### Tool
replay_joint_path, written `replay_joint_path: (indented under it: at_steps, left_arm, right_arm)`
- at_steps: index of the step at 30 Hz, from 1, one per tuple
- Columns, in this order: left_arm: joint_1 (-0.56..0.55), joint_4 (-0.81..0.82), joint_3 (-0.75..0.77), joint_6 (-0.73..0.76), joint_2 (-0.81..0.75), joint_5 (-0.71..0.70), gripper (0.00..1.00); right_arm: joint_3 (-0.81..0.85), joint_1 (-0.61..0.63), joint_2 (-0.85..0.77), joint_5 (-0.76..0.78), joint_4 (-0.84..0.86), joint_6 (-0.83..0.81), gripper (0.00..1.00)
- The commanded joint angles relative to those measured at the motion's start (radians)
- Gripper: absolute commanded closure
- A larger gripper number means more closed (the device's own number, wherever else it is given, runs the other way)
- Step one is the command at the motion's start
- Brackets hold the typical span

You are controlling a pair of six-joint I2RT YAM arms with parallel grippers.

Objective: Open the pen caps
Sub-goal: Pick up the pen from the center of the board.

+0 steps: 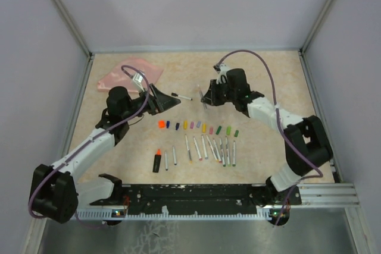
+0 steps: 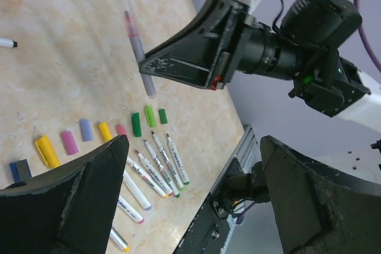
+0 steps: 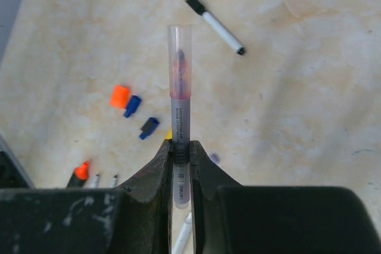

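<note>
My right gripper (image 3: 180, 147) is shut on a thin grey pen (image 3: 180, 111) held above the table. The pen's clear cap (image 3: 180, 57) with a pink tint sticks out past the fingertips. In the left wrist view the same pen (image 2: 138, 49) points up and left from the right gripper (image 2: 149, 68). My left gripper (image 2: 193, 141) stands wide open with nothing in it, facing the pen from the left (image 1: 171, 100). Loose pen caps (image 1: 199, 127) lie in a coloured row on the table, from orange (image 3: 119, 96) and blue (image 3: 132, 106) to green (image 2: 136, 124).
Several uncapped pens (image 1: 208, 148) lie side by side below the caps, with an orange highlighter (image 1: 157, 160) to their left. A white pen with a black cap (image 3: 217, 26) lies between the grippers. A pink pouch (image 1: 128, 74) is at the back left.
</note>
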Motion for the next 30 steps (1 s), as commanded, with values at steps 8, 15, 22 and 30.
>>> replay_joint_path:
  at_steps: [8,15,22,30]
  left_arm:
    - [0.018,0.244,0.071,-0.1,0.132,0.101,0.05]
    - [0.008,0.279,0.131,-0.119,0.187,0.117,0.06]
    - [-0.02,0.275,0.158,-0.115,0.226,0.116,0.11]
    - [-0.046,0.241,0.186,-0.087,0.229,0.11,0.21]
  right_arm:
    - [-0.23,-0.001,-0.249,-0.328,0.544,0.328,1.0]
    - [-0.262,0.004,-0.285,-0.381,0.604,0.383,1.0]
    - [-0.265,0.034,-0.296,-0.399,0.617,0.395,1.0]
    - [-0.262,0.072,-0.291,-0.401,0.61,0.392,1.0]
